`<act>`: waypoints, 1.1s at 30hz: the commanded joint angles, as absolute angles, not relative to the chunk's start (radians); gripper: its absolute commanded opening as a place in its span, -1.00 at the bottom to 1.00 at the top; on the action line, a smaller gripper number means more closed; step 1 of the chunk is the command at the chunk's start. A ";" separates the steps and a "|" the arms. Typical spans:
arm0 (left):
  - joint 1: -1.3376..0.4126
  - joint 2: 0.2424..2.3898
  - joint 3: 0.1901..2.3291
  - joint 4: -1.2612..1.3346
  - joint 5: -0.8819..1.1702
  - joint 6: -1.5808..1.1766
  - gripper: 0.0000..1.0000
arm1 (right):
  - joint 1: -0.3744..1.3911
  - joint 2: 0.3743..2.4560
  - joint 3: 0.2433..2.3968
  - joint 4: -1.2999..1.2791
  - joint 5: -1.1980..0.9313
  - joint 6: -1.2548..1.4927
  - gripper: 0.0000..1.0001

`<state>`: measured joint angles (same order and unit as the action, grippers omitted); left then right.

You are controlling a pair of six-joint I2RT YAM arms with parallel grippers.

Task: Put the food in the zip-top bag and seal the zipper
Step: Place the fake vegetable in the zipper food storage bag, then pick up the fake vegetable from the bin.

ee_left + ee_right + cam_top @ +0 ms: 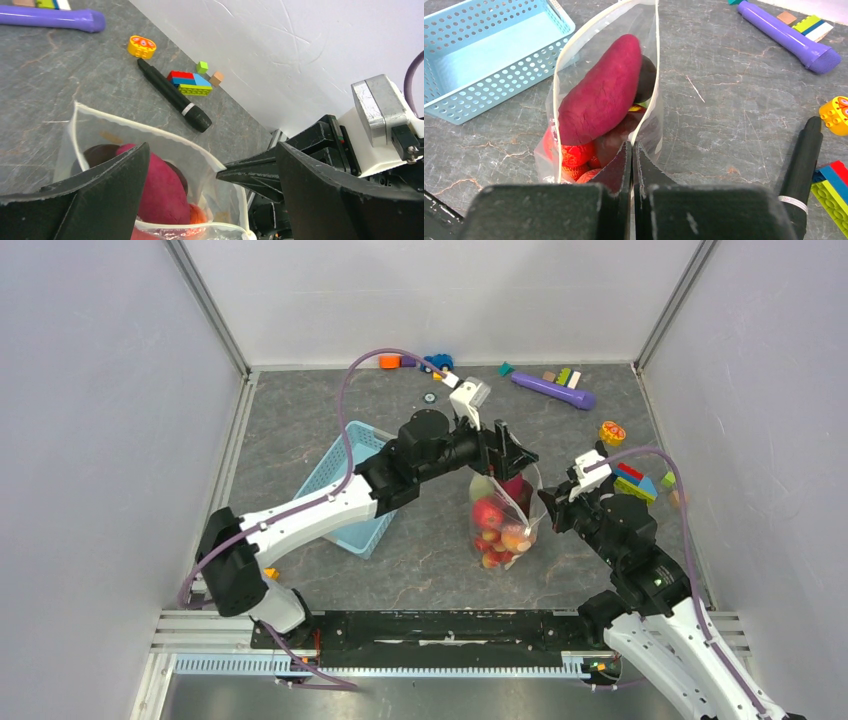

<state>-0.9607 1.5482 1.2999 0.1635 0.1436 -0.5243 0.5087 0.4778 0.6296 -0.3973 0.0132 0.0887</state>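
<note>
The zip-top bag [503,532] stands upright mid-table with its mouth spread open. Food fills it: a large magenta piece [604,95] on top, a dark maroon piece [647,77] behind it, red and orange pieces [574,152] below. The zipper [556,100] runs round the mouth as a white strip, unsealed. My left gripper [212,150] hangs open just above the mouth, holding nothing. From the bag's right side, my right gripper [631,147] is shut on its rim; its black fingers [250,172] also show in the left wrist view.
A light blue basket [345,490] lies left of the bag under my left arm. Right of the bag lie a black toy microphone, building blocks [632,483] and a yellow block [612,432]. A purple cylinder [553,390] and a toy car [436,362] lie at the back.
</note>
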 commanded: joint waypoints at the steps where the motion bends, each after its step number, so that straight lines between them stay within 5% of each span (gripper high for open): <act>1: -0.963 1.455 1.287 0.073 0.007 -0.464 0.99 | 0.510 0.455 0.640 -0.363 0.044 0.082 -1.00; 12: -0.913 1.299 1.203 -0.303 -0.483 -0.492 0.99 | 0.510 0.481 0.652 -0.357 0.038 0.088 -1.00; 22: -0.572 1.176 0.990 -0.374 -0.288 -0.612 0.99 | 0.510 0.513 0.654 -0.360 0.049 0.091 -1.00; 33: -0.453 1.312 0.964 -0.434 -0.152 -0.419 0.99 | 0.510 0.506 0.651 -0.360 0.025 0.097 -1.00</act>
